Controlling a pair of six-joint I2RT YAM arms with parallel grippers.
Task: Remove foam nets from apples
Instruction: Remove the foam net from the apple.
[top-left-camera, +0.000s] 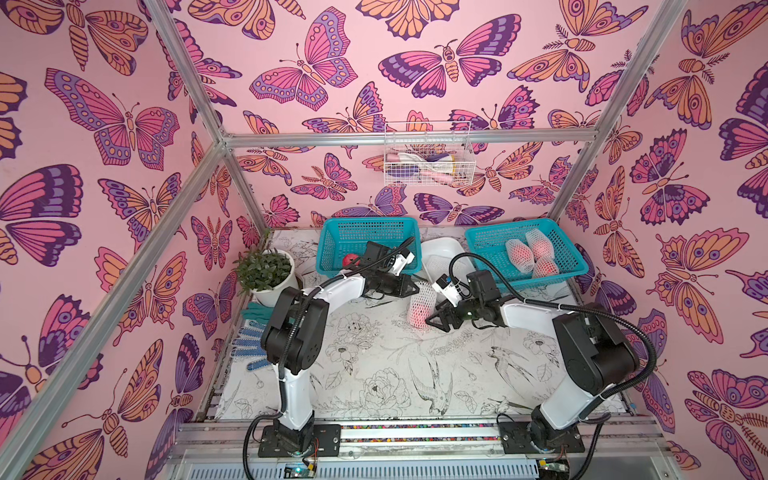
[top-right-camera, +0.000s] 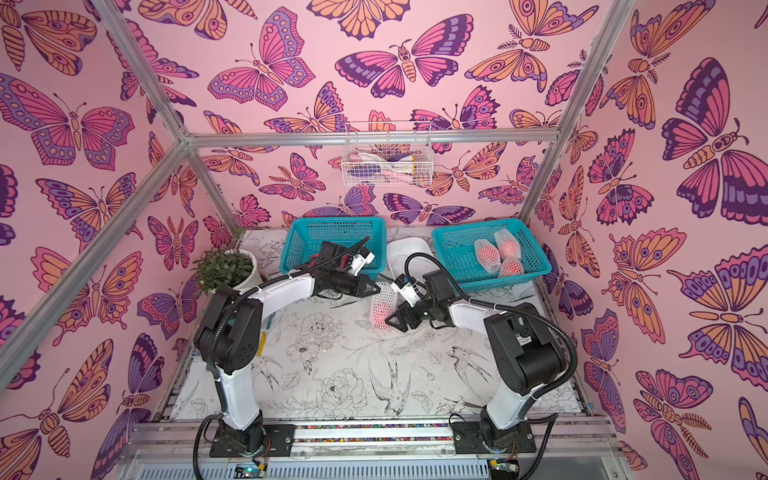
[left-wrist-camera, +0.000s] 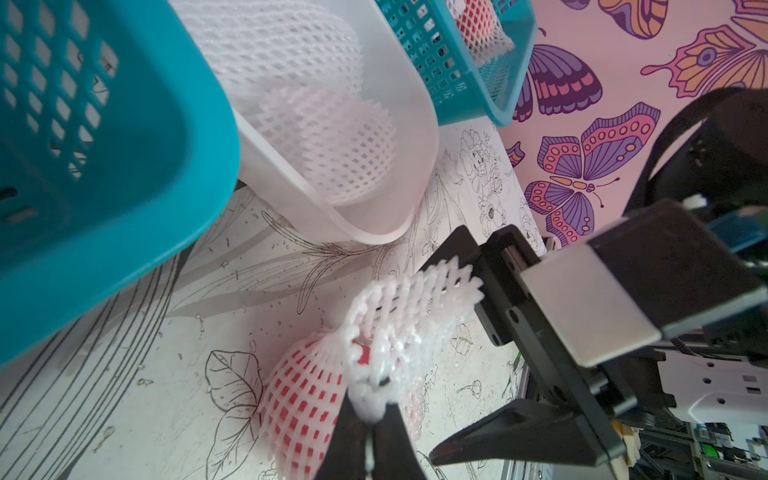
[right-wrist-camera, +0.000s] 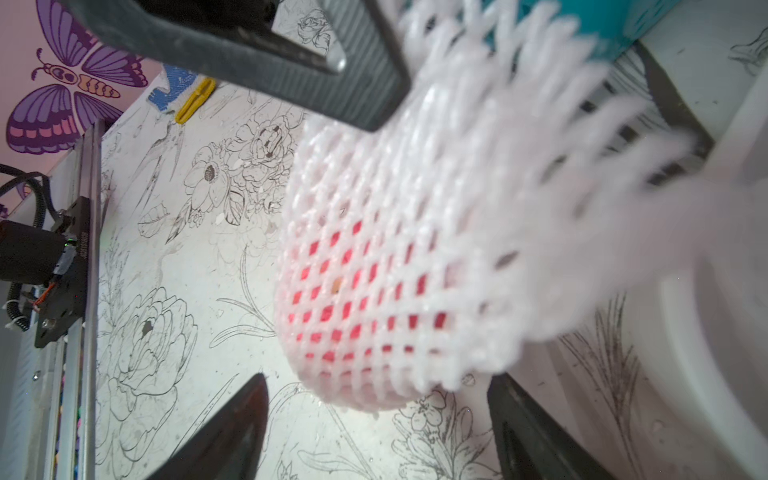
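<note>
Netted apple mid-strip, most of the job left

Netted apple (top-left-camera: 419, 311) sits at the middle of the table (top-left-camera: 374, 357), between both grippers. Its foam net (left-wrist-camera: 409, 303) is on, with the loose upper end pulled up and off to one side. Left gripper (left-wrist-camera: 371, 419) is clamped tight on that loose end. Right gripper (top-left-camera: 435, 319) has its jaws wide, one on each side of the apple, gripping nothing.

Done so far: one bare apple (top-left-camera: 350, 259) in the left basket (top-left-camera: 370, 222). The left arm hides part of that basket, so there may be more. White tray (left-wrist-camera: 374, 235) between the baskets holds what looks like two empty nets (left-wrist-camera: 328, 137).

Left to do: this apple plus three netted apples (top-left-camera: 524, 257) in the right basket (top-left-camera: 511, 226). Roughly a third through, by my guess.
</note>
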